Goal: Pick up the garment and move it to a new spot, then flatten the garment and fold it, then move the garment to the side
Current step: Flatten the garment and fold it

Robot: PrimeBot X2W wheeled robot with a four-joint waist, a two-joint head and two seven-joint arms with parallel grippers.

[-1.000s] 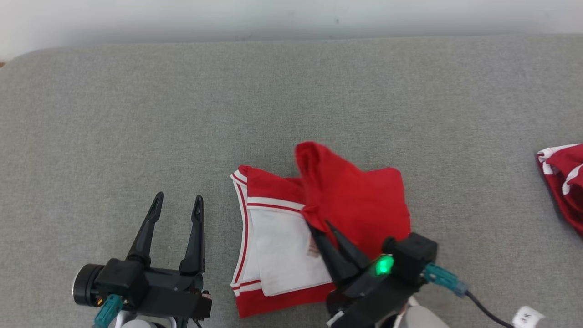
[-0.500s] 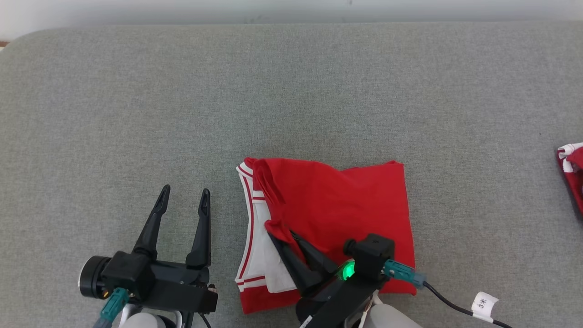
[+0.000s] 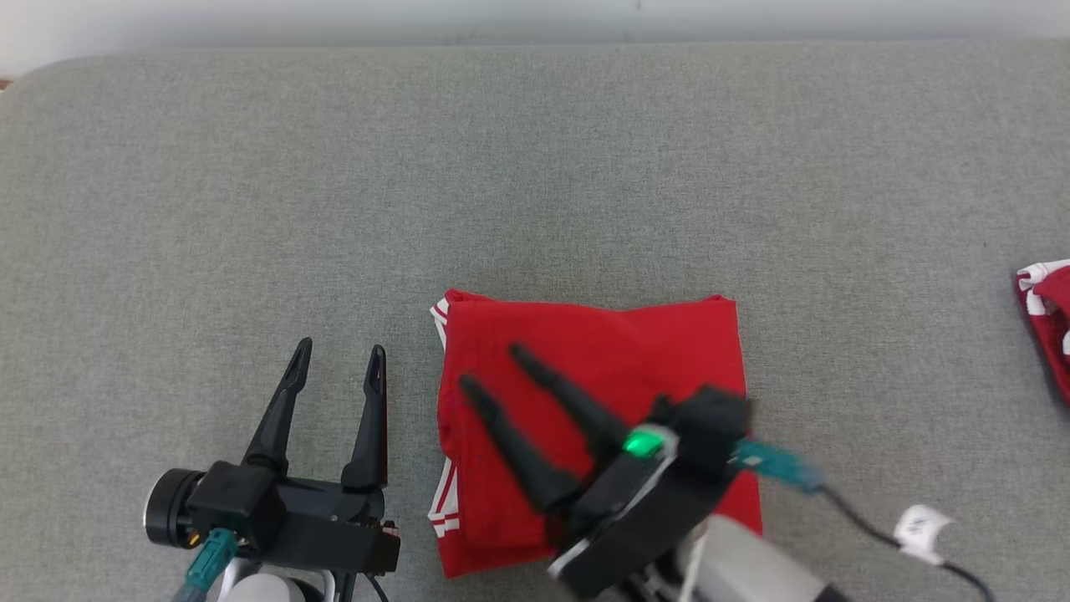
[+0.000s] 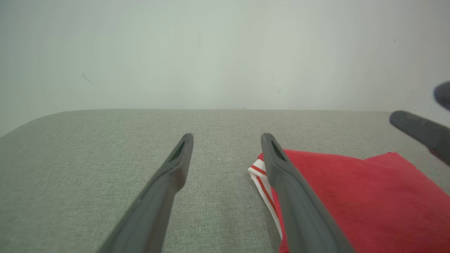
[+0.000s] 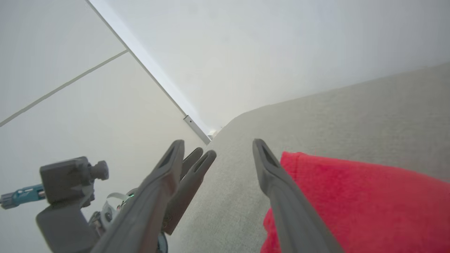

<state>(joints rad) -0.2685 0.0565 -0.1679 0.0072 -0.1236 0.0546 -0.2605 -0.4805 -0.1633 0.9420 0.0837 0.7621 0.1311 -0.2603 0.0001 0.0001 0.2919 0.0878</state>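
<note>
Change: garment flap released, now laid flat and folded at centre-front; right gripper raised over it, jaws parted, empty
Left gripper: jaws held wide, nothing gripped
Surface: grey fabric, backed by pale wall

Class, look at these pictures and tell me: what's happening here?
A two-armed robot is folding a red garment on a grey surface. The garment lies folded in a rectangle. The right gripper is open over it, gripping nothing; the left gripper is open beside it. A second garment lies far right.
</note>
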